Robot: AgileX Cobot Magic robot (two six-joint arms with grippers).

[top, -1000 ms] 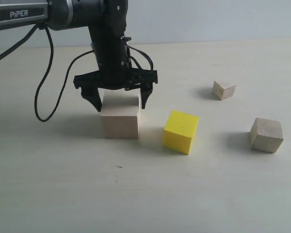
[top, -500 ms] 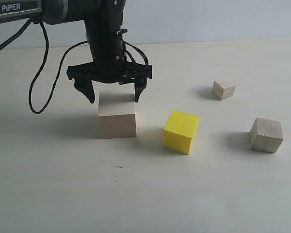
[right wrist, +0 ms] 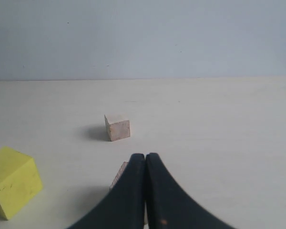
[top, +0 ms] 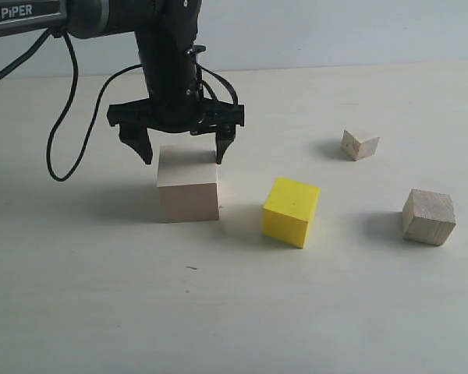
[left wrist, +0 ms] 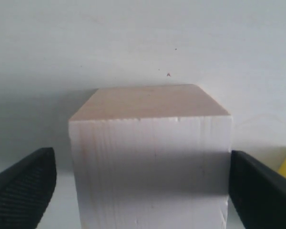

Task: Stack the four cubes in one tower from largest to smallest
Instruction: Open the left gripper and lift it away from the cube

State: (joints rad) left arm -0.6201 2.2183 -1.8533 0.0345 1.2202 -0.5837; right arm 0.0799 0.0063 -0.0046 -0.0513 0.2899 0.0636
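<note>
Beige tabletop (top: 234, 312), yellow cube (top: 291, 211) near large cube (top: 188, 187) under left end effector (top: 184, 158)

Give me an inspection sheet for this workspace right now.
Surface: pale table, one tiny dark speck.
Job's things: big pale cube, yellow cube, medium wooden cube, small wooden cube; all apart on the table, none stacked.
Clutter: nothing seen.
Grippers: left gripper open, fingers either side of the big pale cube's top; right gripper shut, empty.
Cables: black cable loops from the left arm.
Surroundings: plain pale wall.
</note>
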